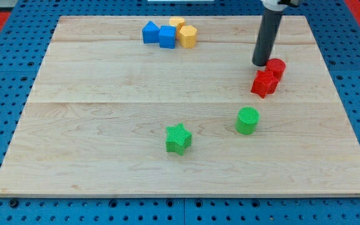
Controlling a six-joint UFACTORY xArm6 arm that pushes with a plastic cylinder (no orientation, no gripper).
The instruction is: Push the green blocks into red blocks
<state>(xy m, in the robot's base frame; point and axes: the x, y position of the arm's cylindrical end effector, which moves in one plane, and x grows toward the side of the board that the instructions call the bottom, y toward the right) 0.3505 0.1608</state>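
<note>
task barely begun imo: green cylinder [247, 120] sits near the red blocks [268, 77] at their 7 o'clock, green star [178, 138] further off, neither touching, w/ my tip [260, 64] (bare rod, grips nothing) at reds' 11 o'clock.

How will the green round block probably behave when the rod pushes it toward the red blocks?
The green cylinder stands upright on its flat end, so it will likely slide, not roll. It looks squat, so tipping seems unlikely. Its round wall may slip sideways off my tip, now beside the red blocks, if pushed off-centre.
</note>
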